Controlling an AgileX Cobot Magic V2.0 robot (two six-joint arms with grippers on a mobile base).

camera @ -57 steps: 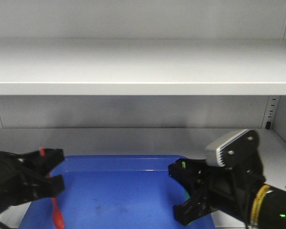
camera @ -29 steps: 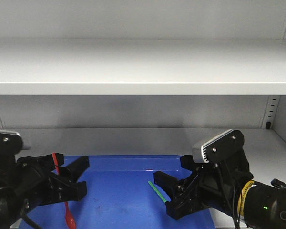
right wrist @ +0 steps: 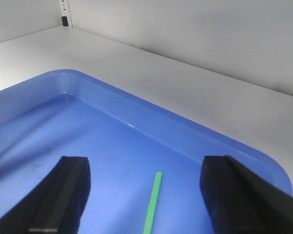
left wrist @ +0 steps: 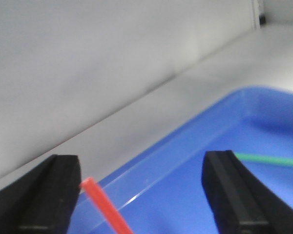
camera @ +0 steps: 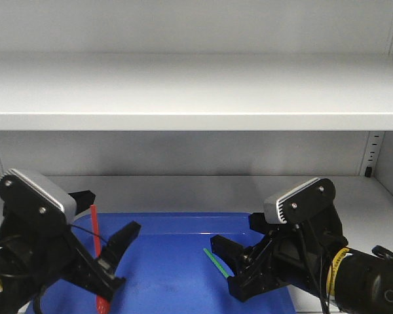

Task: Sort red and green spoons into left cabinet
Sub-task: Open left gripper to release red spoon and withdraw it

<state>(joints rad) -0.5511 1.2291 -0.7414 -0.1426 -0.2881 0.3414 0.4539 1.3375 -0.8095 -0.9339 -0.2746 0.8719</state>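
Note:
The red spoon (camera: 97, 255) stands almost upright over the blue tray, between the wide-open jaws of my left gripper (camera: 108, 216). In the left wrist view its handle tip (left wrist: 95, 192) sits close beside the left finger, and no grip shows. The green spoon (camera: 215, 261) slants between the wide-open jaws of my right gripper (camera: 224, 268). In the right wrist view its handle (right wrist: 154, 202) lies on the tray floor between the fingers, touching neither. The grey cabinet's upper shelf (camera: 196, 91) spans the view above. The green spoon's bowl is hidden.
The blue tray (camera: 183, 226) sits on the cabinet's lower shelf (camera: 183, 183), its rim showing in both wrist views (left wrist: 234, 95) (right wrist: 136, 112). Slotted rails (camera: 373, 154) run up the back corners. The green handle also shows in the left wrist view (left wrist: 268, 160).
My left arm has swung right, and the red spoon now stands more upright. My right gripper moved left a second ago, then held still with the green spoon between its jaws.

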